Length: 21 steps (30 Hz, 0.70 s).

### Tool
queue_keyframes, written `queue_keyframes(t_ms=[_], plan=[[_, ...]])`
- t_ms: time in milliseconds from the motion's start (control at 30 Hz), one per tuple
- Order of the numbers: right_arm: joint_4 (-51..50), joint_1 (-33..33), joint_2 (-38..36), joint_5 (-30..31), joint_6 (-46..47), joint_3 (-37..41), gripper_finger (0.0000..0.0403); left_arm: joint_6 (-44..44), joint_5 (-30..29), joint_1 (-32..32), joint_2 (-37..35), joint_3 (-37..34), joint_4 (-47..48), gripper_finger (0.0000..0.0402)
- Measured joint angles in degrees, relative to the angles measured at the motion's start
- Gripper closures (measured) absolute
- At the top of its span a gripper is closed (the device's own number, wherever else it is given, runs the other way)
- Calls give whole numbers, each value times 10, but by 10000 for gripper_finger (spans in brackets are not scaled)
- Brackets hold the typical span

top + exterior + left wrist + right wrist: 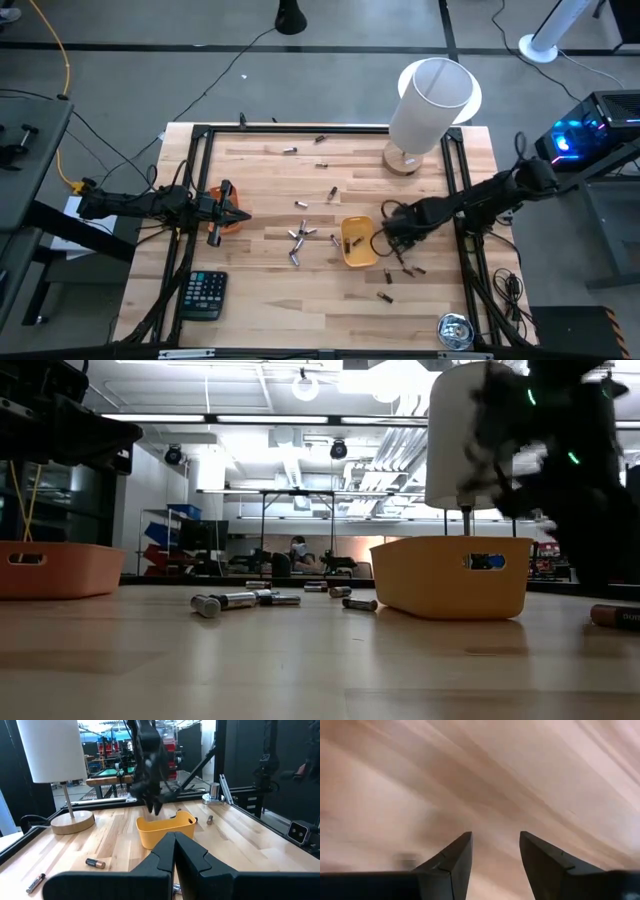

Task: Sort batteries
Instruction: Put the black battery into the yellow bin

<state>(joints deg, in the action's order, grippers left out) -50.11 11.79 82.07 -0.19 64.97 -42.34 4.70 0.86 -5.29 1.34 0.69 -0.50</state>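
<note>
Wooden plank surface [270,310] with a black frame, seen from above. Batteries [299,242], small cylinders, some silvery and some dark, lie scattered on it: a crossed cluster near the centre with long axes at mixed angles, single cells toward the far edge, and several dark ones [405,268] on the near side of the yellow tray [357,243]. No writing on them can be read.

The yellow tray is a rounded plastic box with a slot handle in its wall; at least one dark cell lies inside. An orange tray [229,224] of the same shape sits at the left side. A black calculator [203,295] lies near the front left corner. A lamp [428,105] with a white cylindrical shade and round wooden base stands at the far right. A small shiny metal object [455,331] rests at the front right corner.

The left gripper [232,213] waits over the orange tray; in the left wrist view its fingers [192,857] meet, with no gap between them. The right gripper [392,238] hangs just beside the yellow tray's right wall, above the loose dark cells; in the right wrist view its fingers [455,857] stand apart over bare, blurred wood grain, holding nothing.

In the low view, a few silvery cells [235,600] lie on their sides, long axes roughly across the picture, between the two trays.
</note>
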Motion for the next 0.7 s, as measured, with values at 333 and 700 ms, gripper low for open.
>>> queue_keyframes(t_ms=[333,700], plan=[[30,91,25,-40,121,-51,245,0,0,0,0,0,0,401],[107,127,118,-53,174,-55,245,0,0,0,0,0,0,401]])
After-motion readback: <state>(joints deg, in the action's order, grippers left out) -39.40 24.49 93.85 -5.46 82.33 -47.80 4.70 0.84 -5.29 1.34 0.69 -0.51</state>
